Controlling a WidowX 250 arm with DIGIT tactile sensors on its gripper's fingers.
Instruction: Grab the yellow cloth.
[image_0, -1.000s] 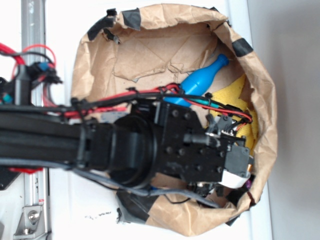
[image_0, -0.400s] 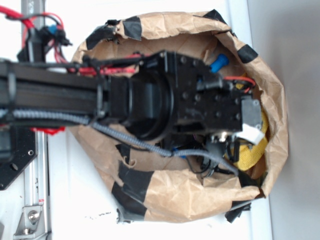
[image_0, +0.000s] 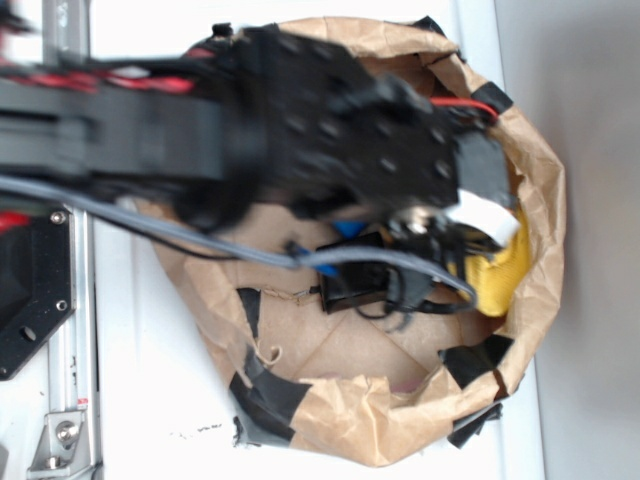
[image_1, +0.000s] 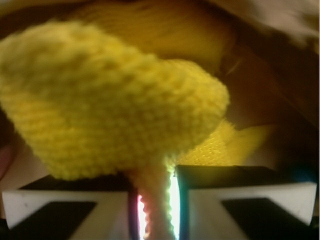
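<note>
The yellow cloth (image_1: 115, 100) fills most of the wrist view as a fuzzy bunched fold. A thin pinch of it runs down between my two white and black fingers (image_1: 90, 207). My gripper (image_1: 155, 205) is shut on that pinch. In the exterior view the yellow cloth (image_0: 497, 272) shows at the right inside of the brown paper bag (image_0: 350, 420), just below my gripper (image_0: 470, 235), with most of it hidden by the black arm.
A small black square box (image_0: 352, 285) lies on the bag's floor left of the cloth. A bit of a blue object (image_0: 347, 229) peeks out under the arm. Grey and red cables trail across the bag. Its taped paper walls stand close round the gripper.
The arm has swung toward the top of the exterior view, blurred by the motion. The black box and the bag's floor have come into view. The cloth shows bunched at the gripper.
</note>
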